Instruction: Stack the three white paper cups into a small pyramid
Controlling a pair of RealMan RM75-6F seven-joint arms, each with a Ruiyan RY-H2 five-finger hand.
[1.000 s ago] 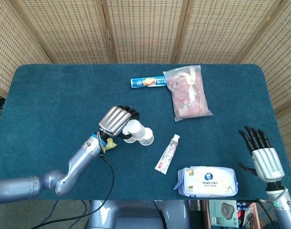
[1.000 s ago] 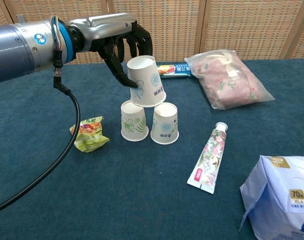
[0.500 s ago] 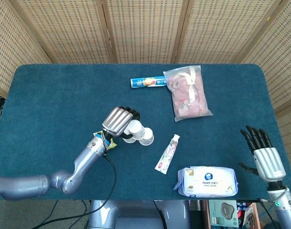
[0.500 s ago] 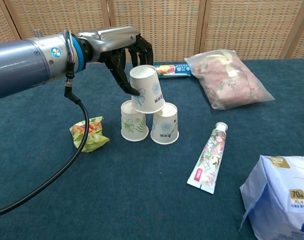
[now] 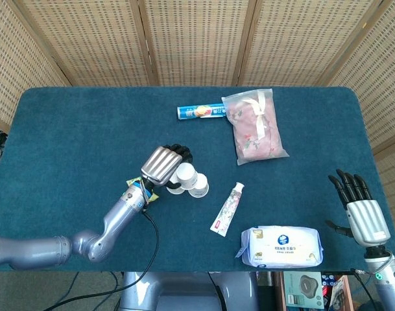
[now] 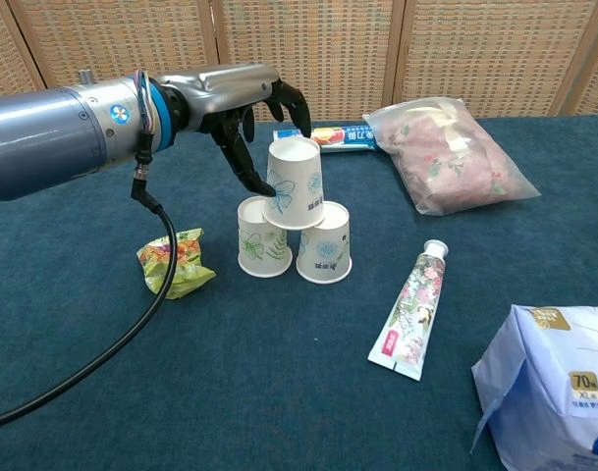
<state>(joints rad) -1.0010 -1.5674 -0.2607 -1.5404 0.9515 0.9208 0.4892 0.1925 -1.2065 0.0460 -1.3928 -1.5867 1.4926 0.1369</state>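
Note:
Two white paper cups with leaf prints, the left cup [image 6: 263, 237] and the right cup [image 6: 324, 243], stand upside down side by side on the blue table. A third cup [image 6: 295, 183] sits nearly upright across their bases. My left hand [image 6: 244, 118] holds this top cup, thumb against its left side and fingers curled behind its rim. From the head view the hand [image 5: 163, 165] covers part of the cup cluster [image 5: 187, 178]. My right hand [image 5: 359, 207] hovers at the table's front right corner, fingers spread, holding nothing.
A crumpled green wrapper [image 6: 174, 261] lies left of the cups. A floral tube [image 6: 408, 312] lies to their right, and a wet-wipes pack [image 6: 554, 383] at the front right. A pink bag [image 6: 446, 152] and a blue packet [image 6: 340, 135] lie behind.
My left hand has lowered the tilted top cup and set it nearly upright on the two base cups. My right hand has drifted slightly toward the table's right edge.

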